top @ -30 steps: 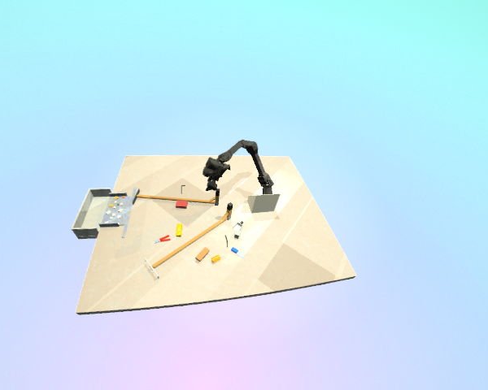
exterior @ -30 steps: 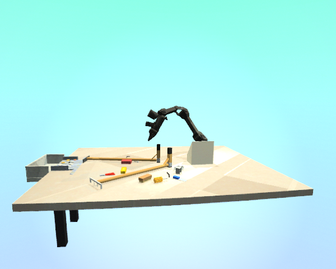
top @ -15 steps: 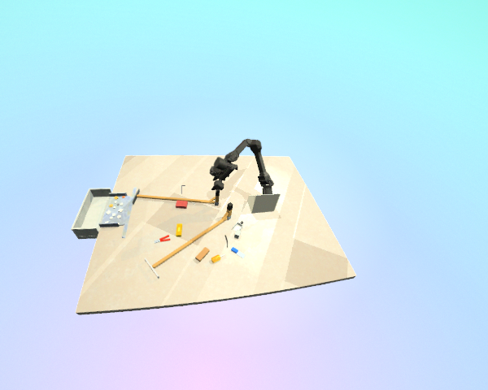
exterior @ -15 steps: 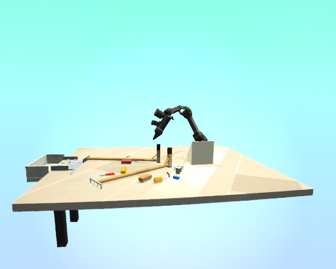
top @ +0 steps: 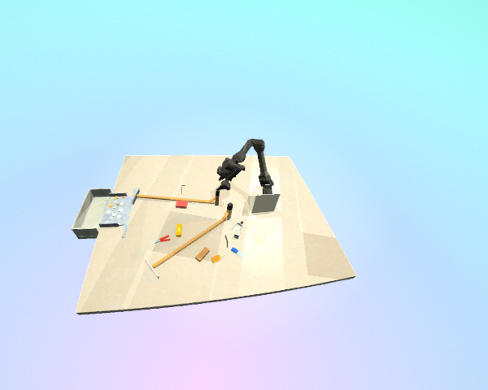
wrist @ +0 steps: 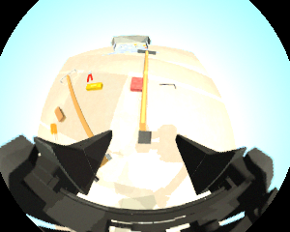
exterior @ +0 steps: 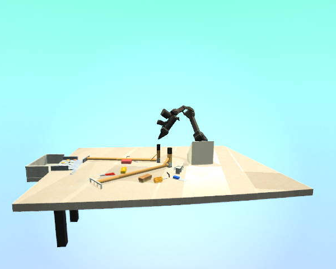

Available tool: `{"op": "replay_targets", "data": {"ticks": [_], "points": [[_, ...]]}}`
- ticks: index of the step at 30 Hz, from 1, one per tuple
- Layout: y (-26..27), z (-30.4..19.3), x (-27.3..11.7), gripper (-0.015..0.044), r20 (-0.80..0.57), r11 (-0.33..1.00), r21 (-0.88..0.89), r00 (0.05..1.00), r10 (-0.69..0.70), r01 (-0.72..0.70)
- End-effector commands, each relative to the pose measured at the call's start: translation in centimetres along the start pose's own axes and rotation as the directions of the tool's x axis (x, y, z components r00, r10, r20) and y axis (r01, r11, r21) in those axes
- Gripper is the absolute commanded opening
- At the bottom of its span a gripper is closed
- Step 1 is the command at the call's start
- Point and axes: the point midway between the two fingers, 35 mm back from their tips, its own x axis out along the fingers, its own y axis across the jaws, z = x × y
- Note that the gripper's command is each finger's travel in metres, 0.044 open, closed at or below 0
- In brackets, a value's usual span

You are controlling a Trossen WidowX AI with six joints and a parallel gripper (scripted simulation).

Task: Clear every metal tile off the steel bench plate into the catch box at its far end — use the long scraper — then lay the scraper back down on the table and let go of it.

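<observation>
Gripper (top: 223, 187) (exterior: 158, 138) (wrist: 144, 138) wide open and empty above the long scraper (top: 162, 197) (exterior: 104, 158) (wrist: 145, 97), apparently mid-approach; next calls for lining up, lowering and closing on its upright handle (top: 216, 197) (exterior: 158, 151) (wrist: 144, 137).

1. The scraper (top: 175, 197) (exterior: 119, 158) (wrist: 145, 92): long wooden shaft lying along the table, flat grey blade by the plate, black-topped grip upright.
2. The plate (top: 127, 211) (exterior: 77, 165) (wrist: 127, 49): pale steel, dark side rails, at the table's edge.
3. The tiles (top: 120, 210) (exterior: 68, 159): small, white and orange, scattered over the plate.
4. The box (top: 84, 232) (exterior: 37, 174) (wrist: 130, 39): grey, open-topped, against the plate's far end.
5. The table (top: 252, 272) (exterior: 220, 185) (wrist: 193, 106): beige, broad.
</observation>
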Motion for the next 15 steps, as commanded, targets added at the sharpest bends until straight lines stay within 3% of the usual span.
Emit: {"op": "replay_targets", "data": {"ticks": [1, 15], "points": [[-0.2, -1.3, -0.6, 0.0440, 0.016, 1.000, -0.004, 1.000, -0.001, 0.001], [-0.4, -3.4, -0.1, 0.0440, 0.040, 1.000, -0.008, 0.999, 0.005, -0.005]]}}
